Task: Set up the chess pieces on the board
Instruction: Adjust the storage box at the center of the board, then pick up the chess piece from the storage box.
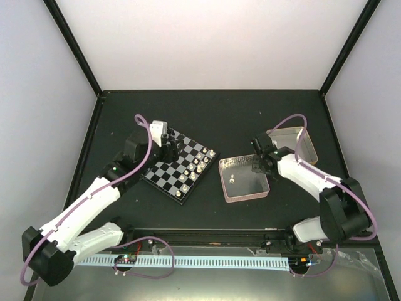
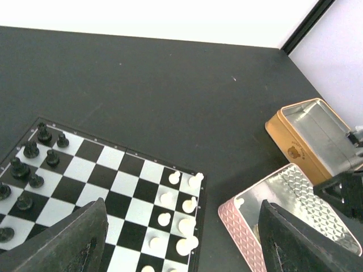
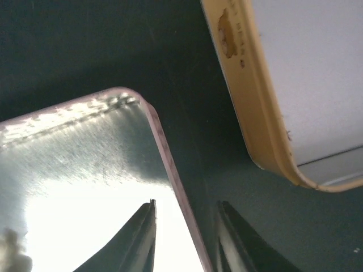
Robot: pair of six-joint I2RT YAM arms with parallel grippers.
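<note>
From above, the board (image 1: 178,172) lies at an angle on the left half of the counter (image 1: 219,116). The cream chess pieces (image 1: 199,160) stand along the board edge that faces the tins. Stray pieces lie in the pink tin (image 1: 245,199), so the set-up looks close to finished but not complete. The left fingers (image 1: 168,145) hang over the board's far left corner. The right fingers (image 1: 258,164) are at the pink tin's far right corner, beside the gold tin (image 1: 308,149), probably to fetch from it.

The left wrist view shows those fingers spread wide and empty above the board, apparently waiting. The black pieces (image 2: 31,150) fill the opposite edge, and the cream ones stand in two rows.

In the right wrist view the fingers are narrow and straddle the pink tin's rim, one inside and one outside. They do not pinch the wall. A pale blur inside the tin may be a stray piece.
</note>
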